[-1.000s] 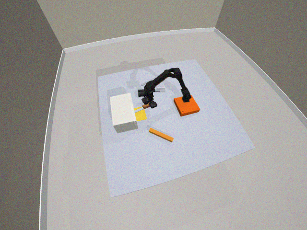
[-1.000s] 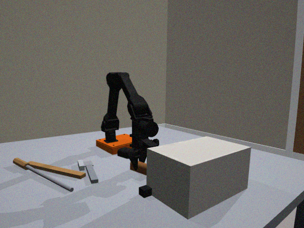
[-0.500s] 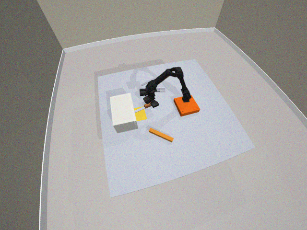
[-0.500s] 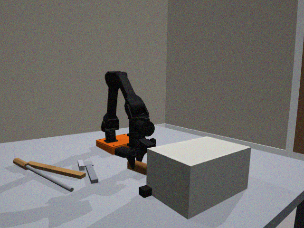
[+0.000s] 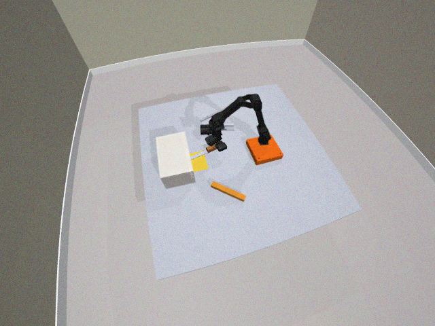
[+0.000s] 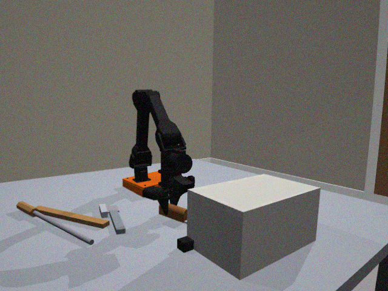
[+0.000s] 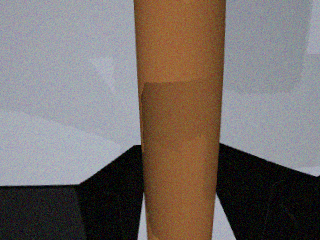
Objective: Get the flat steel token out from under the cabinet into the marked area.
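My gripper (image 5: 215,143) (image 6: 170,208) (image 7: 175,152) is shut on the brown round handle (image 5: 211,149) (image 6: 177,212) (image 7: 180,50) of a tool. The tool's thin pale shaft (image 5: 199,154) runs from the handle over the yellow marked area (image 5: 200,164) towards the front of the white cabinet (image 5: 173,154) (image 6: 219,234). Whether the shaft's far end is under the cabinet cannot be seen. In the exterior view the cabinet hides the shaft almost wholly. The wrist view shows the handle between both fingers, above the table. The steel token is not visible in any view.
An orange bar (image 5: 228,191) lies beyond the marked area. On the other side lie a wooden bar (image 6: 73,216), a grey rod (image 6: 63,227) and a grey flat piece (image 6: 117,221). A small black cube (image 6: 185,244) stands by the cabinet's corner.
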Available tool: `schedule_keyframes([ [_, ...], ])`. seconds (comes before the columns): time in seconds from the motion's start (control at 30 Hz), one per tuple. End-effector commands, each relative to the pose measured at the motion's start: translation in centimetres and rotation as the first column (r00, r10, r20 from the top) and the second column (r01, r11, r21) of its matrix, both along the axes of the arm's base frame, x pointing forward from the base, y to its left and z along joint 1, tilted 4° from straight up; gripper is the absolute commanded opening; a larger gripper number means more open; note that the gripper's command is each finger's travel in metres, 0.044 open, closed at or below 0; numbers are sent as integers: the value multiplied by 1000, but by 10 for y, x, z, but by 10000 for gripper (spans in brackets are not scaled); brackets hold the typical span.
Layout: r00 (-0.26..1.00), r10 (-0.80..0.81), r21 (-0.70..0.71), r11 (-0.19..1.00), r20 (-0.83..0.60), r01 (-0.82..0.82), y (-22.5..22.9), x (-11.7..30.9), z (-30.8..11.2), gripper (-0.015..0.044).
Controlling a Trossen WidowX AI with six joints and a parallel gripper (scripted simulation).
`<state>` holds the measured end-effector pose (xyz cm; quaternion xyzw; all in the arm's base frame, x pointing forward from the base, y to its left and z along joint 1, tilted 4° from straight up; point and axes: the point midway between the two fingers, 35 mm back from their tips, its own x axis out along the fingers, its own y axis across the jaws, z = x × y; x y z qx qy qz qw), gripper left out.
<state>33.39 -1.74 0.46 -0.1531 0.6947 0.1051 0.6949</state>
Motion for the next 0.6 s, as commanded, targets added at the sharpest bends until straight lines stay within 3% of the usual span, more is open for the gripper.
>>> schedule_keyframes([
  [0.0,1000,2,-1,1000,-4,-2,-3,-7,-1,0],
  [0.57,1000,2,-2,1000,-5,-2,-11,-26,-1,0],
])
